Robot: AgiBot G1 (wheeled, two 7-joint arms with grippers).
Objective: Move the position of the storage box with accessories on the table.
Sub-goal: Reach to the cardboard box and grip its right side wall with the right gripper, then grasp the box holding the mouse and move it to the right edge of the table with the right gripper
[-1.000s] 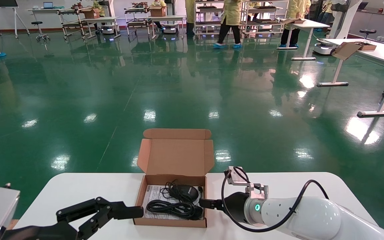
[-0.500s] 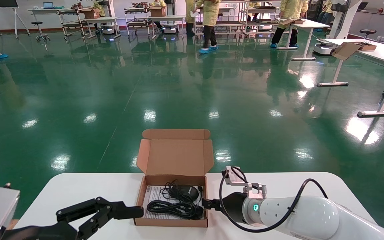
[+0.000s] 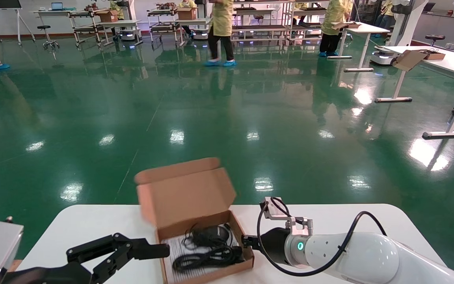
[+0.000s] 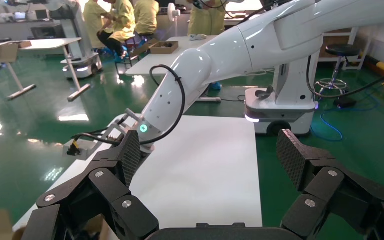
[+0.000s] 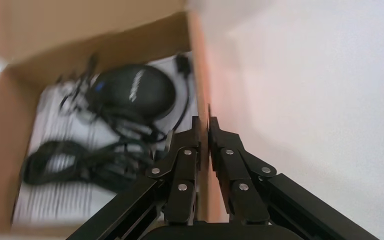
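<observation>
The brown cardboard storage box (image 3: 195, 197) sits turned at an angle on the white table (image 3: 329, 221), lid flap up. Inside lie a black mouse (image 3: 207, 235), a coiled black cable (image 3: 207, 258) and a white printed sheet (image 3: 173, 252). My right gripper (image 3: 246, 241) is shut on the box's right side wall (image 5: 203, 90); the right wrist view shows the mouse (image 5: 135, 92), the cable (image 5: 80, 165) and the sheet (image 5: 55, 200). My left gripper (image 3: 160, 249) is open and empty, just left of the box; it also shows in the left wrist view (image 4: 210, 155).
The table's far edge runs just behind the box, with green floor (image 3: 211, 118) beyond. Far off stand other white tables (image 3: 447, 59), racks and people in yellow coats. In the left wrist view bare tabletop (image 4: 200, 175) lies under the left gripper.
The box has turned with my right gripper holding its side wall; the lid swung left. The left arm has not moved.
</observation>
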